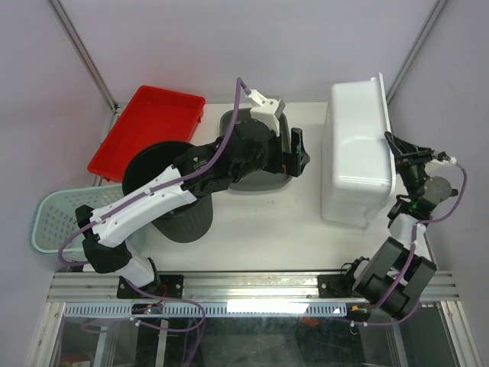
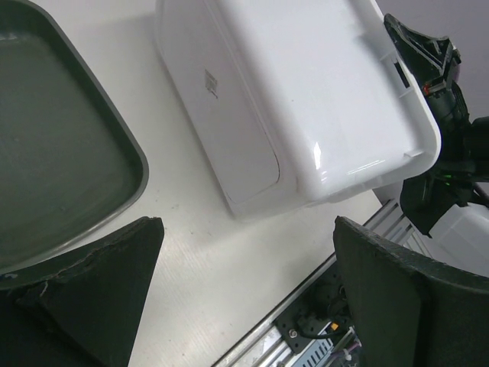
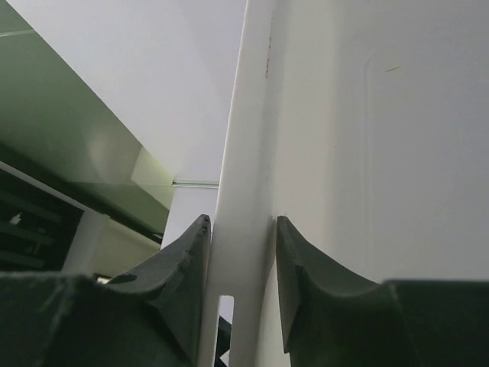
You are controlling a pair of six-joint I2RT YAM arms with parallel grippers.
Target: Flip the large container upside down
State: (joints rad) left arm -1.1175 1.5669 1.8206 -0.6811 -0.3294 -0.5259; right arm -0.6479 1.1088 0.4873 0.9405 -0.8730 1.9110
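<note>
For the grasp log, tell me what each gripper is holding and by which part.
The right gripper pinches the large white container by its rim, one finger on each side. The left gripper is open and holds nothing.

White table (image 1: 267,222) w/ large container (image 1: 355,153); grey tray (image 2: 53,153); black bin (image 1: 157,157)

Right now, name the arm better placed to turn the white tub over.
Right. The right gripper is shut on the white tub's rim, a finger on each side. The left gripper hangs open beside the grey tray, touching nothing.
</note>
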